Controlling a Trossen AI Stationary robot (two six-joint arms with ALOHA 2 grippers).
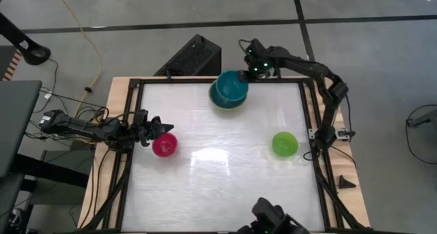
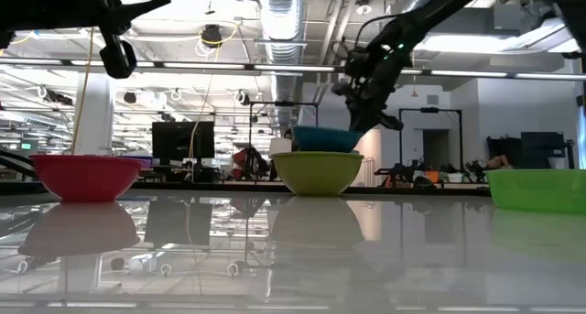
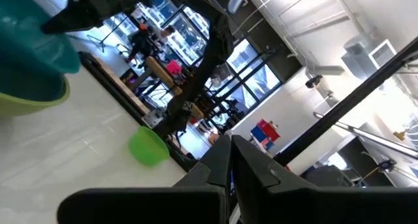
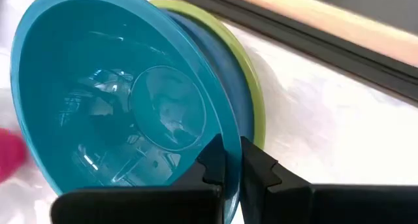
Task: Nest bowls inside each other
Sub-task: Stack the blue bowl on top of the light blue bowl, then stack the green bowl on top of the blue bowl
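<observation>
While the stack of bowls sits at the counter's far edge, the rest of the scene reads as follows, each place given from that stack.

Stack: an olive-green bowl [image 2: 318, 172] at the bottom, a light blue bowl [image 4: 225, 87] inside it, and a teal bowl [image 1: 229, 88] on top, tilted so that one side of its rim rides high.

Teal bowl: glossy, round, with a flat circular floor that shows in the right wrist view; its rim lies between the fingers of the right hand.

Olive-green bowl: in the low view it stands upright on the counter [image 1: 218, 186], with a blue rim showing above its lip.

Right hand [image 1: 254, 68]: at the stack's far right side, fingers pressed together on the teal bowl's rim, one inside the wall and one outside.

Magenta-pink bowl [image 1: 164, 144]: small, upright, empty, well apart from the stack, toward the near left.

Bright green bowl [image 1: 285, 143]: small, upright, empty, well apart from the stack, toward the near right.

Left hand [image 1: 156, 128]: far left of the stack, just beside the magenta-pink bowl and raised above it, fingers together, holding nothing.
</observation>
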